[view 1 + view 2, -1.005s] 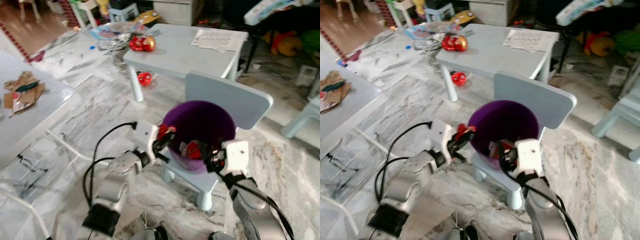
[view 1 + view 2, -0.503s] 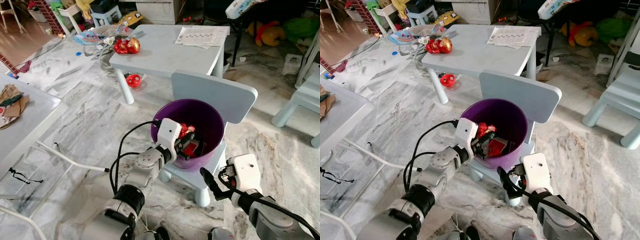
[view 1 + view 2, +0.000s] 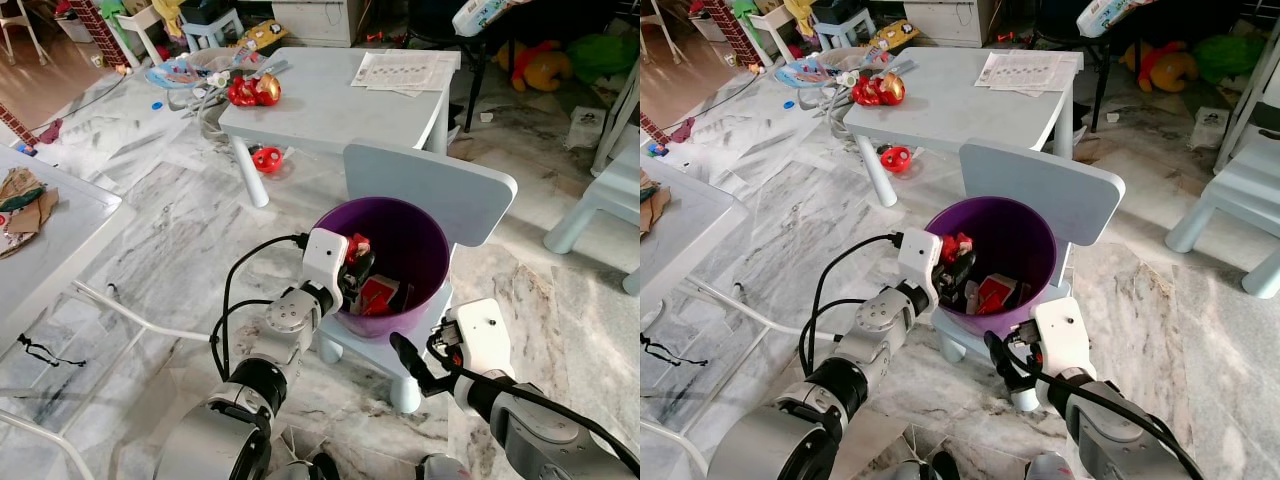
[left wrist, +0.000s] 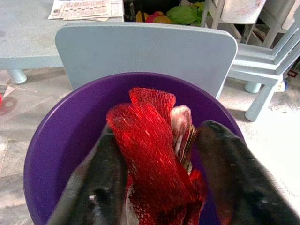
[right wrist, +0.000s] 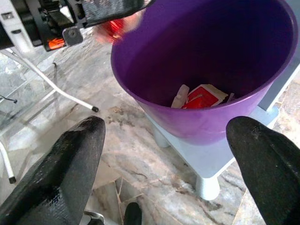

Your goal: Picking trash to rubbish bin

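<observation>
Left wrist view looks straight along the left gripper, whose two black fingers are pressed in on a wad of red mesh trash with a pale scrap tucked against it, holding it just above the open mouth of the purple bin. In the head views the same gripper sits at the bin's near-left rim with the red wad poking up between its fingers, over the inside of the bin. The bin stands on the seat of a small pale blue child's chair, its back rising right behind the bin. Inside the bin lies a red and white packet beside a pale scrap, down at the bottom. The right gripper hangs low in front of the chair, beside the bin and apart from it; in the right wrist view its fingers stand wide apart with nothing between them, framing the bin from outside. Beyond the chair is a pale blue table bearing printed sheets and a red toy. The floor is grey-veined marble.
</observation>
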### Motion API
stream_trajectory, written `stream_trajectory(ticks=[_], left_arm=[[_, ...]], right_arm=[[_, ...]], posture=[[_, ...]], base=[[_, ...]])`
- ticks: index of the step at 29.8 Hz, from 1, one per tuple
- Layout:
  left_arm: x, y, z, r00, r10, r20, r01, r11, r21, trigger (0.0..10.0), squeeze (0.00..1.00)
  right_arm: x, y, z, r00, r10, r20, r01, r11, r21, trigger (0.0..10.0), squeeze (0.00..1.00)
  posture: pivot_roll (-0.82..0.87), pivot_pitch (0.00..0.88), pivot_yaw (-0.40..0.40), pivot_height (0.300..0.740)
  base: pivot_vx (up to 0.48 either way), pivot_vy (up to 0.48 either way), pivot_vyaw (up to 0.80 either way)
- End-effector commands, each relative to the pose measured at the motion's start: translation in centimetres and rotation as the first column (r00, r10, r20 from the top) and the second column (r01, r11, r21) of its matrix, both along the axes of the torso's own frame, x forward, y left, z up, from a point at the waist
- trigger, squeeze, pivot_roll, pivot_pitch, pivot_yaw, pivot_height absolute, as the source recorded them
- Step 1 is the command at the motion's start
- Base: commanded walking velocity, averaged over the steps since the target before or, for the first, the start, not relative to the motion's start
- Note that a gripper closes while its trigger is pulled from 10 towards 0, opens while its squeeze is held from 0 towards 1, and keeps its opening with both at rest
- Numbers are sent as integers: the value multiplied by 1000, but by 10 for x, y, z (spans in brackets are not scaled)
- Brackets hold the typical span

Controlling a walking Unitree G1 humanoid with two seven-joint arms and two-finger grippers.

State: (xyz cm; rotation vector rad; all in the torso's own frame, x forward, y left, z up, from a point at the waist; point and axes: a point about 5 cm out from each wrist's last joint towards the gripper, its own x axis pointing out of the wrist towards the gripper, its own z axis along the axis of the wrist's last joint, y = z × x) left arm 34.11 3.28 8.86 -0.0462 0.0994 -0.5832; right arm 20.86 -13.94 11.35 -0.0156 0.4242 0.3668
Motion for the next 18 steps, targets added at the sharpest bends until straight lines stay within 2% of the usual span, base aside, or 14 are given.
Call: stream_trajectory(ticks=[1, 10, 14, 17, 18], left_arm=[[2, 4, 1, 1000, 25, 2, -25, 1000, 5, 10000, 1000], [4, 4, 1, 998, 66, 23, -67, 996, 58, 10000, 1000], [8, 12, 5, 995, 92, 33, -92, 996, 9, 10000, 1000], [9, 14, 7, 994, 98, 41, -98, 995, 2, 10000, 1000], [11, 20, 10, 991, 118, 55, -118, 993, -12, 10000, 1000]], right_arm=[[-1, 6, -1, 1000, 14, -9, -14, 1000, 10, 10000, 1000], [-1, 8, -1, 1000, 5, -8, -5, 1000, 12, 10000, 1000], [2, 9, -1, 1000, 9, -5, -9, 1000, 13, 10000, 1000], [3, 8, -1, 1000, 10, -5, -10, 1000, 12, 10000, 1000], [4, 9, -1, 1000, 11, 0, -11, 1000, 11, 10000, 1000]], posture=[[-287, 168, 203, 740], [-290, 169, 209, 740], [-272, 168, 202, 740], [-271, 167, 201, 740], [-256, 161, 194, 740]], base=[[0, 0, 0], [0, 0, 0], [0, 0, 0], [0, 0, 0], [0, 0, 0]])
